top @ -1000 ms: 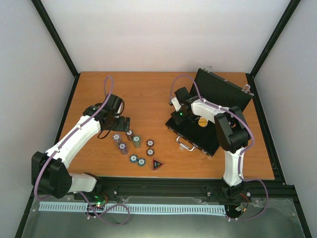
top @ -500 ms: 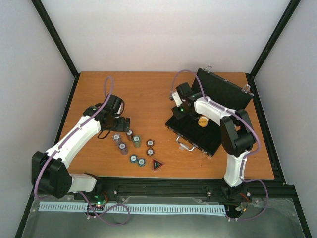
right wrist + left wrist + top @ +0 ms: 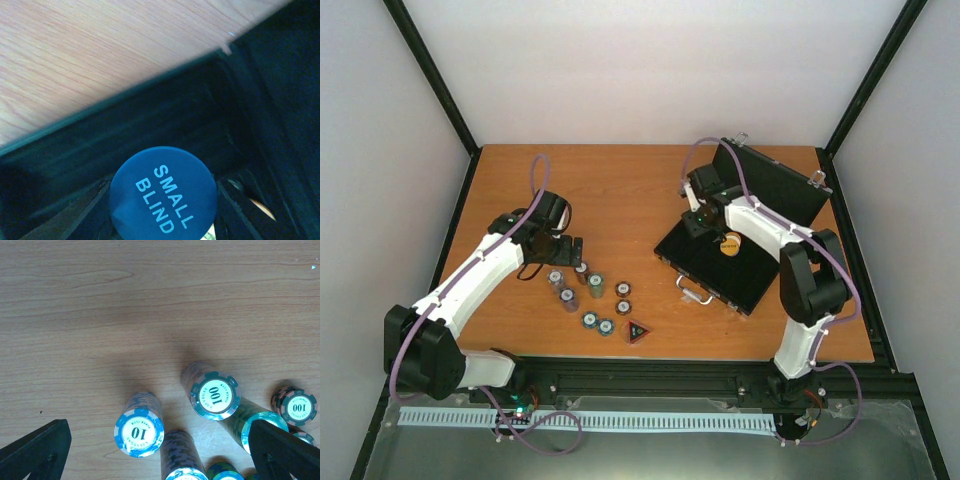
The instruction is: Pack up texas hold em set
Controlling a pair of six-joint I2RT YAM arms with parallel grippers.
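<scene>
Right tool: partly closed, pinching the blue disc marked SMALL BLIND by its rim, over the inside of the open black case, close to one corner of its base. Looks midway through stowing that disc; calls next for lowering it flat onto the case floor and spreading the fingers only once it rests. Left tool: spread wide, holding nothing, poised above the chip stacks standing on the bench, triangular token lying near them, not yet packed.
</scene>
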